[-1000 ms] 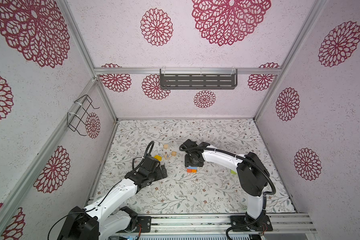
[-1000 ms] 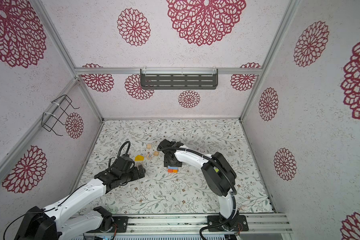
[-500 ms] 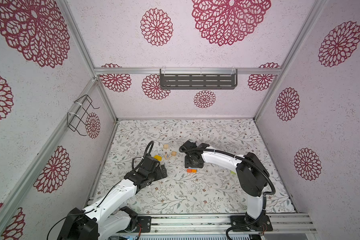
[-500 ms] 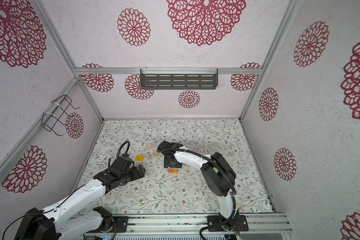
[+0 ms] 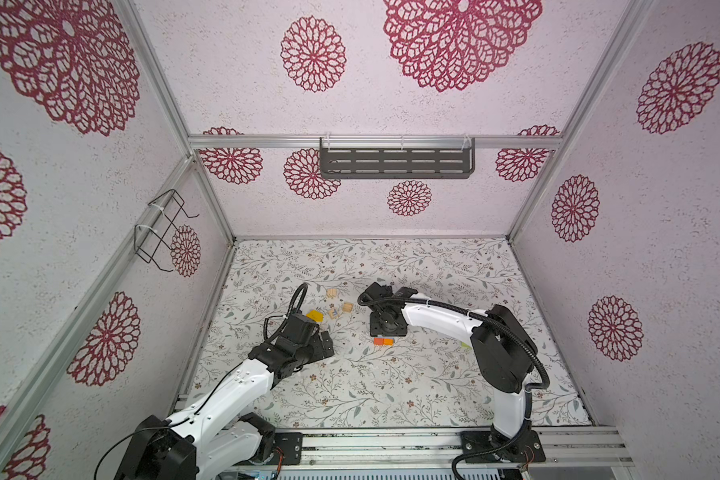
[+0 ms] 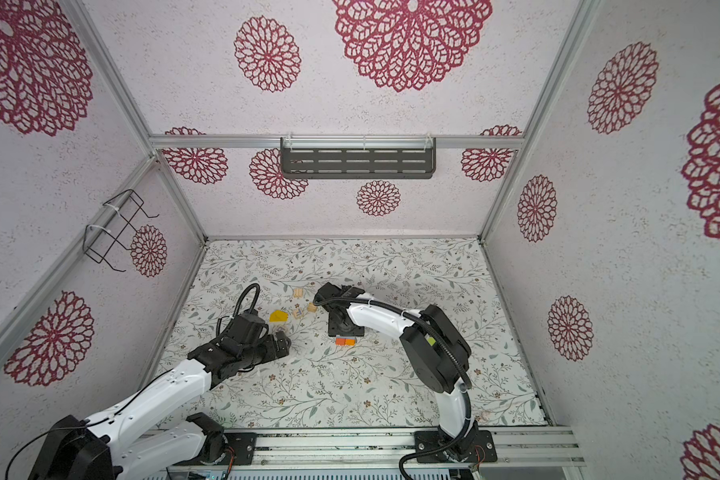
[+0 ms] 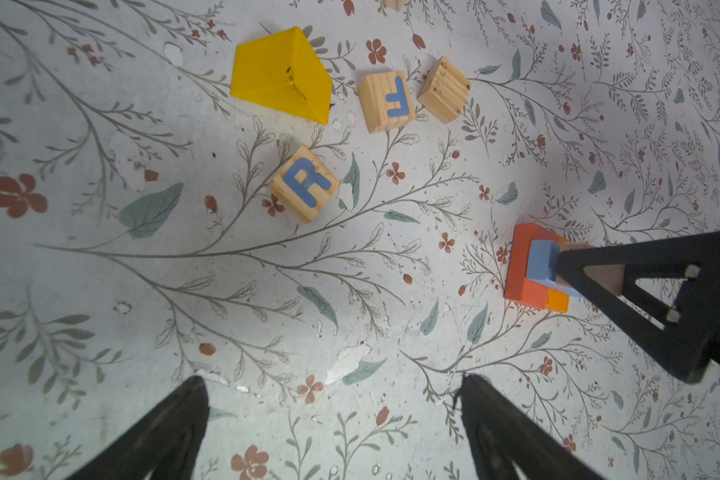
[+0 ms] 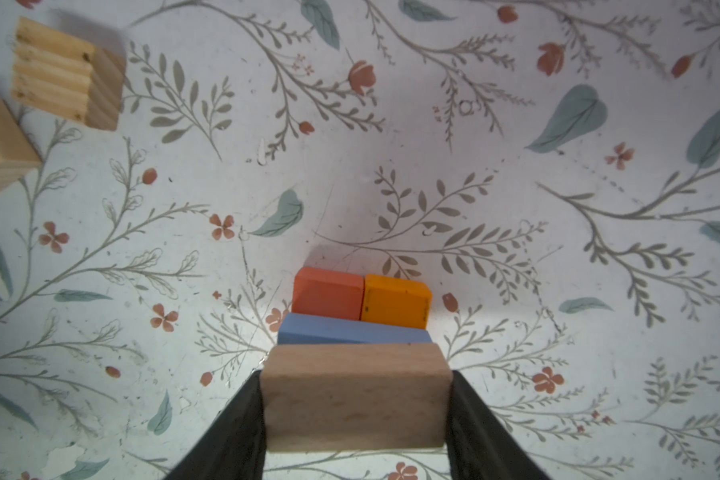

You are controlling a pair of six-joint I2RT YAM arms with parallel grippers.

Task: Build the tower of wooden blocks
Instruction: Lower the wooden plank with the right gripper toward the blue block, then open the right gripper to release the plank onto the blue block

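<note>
Right pincer [image 8: 356, 374] pinches a tan brick [image 8: 356, 403] by its ends, lengthwise alongside the blue brick [image 8: 350, 332]. That blue one lies across the tower [image 5: 383, 341] base, a red-orange brick [image 8: 327, 297] and an orange brick [image 8: 395, 305] set side by side. Held so, the tan brick looks meant to fill the second layer; whether it already rests there I cannot tell. Left pincer [image 7: 331, 378] hangs spread and empty, apart from the tower, probably to keep clear of it while near the spares. On the desk [image 5: 391, 395], toward the left arm's side of the tower, lie one yellow roof piece [image 7: 279, 77] and four natural-wood cubes: an R cube [image 7: 304, 183], an F cube [image 7: 387, 102], a plain cube [image 7: 443, 89] and a farther cube [image 6: 298, 293]. Each coloured brick counts one.
</note>
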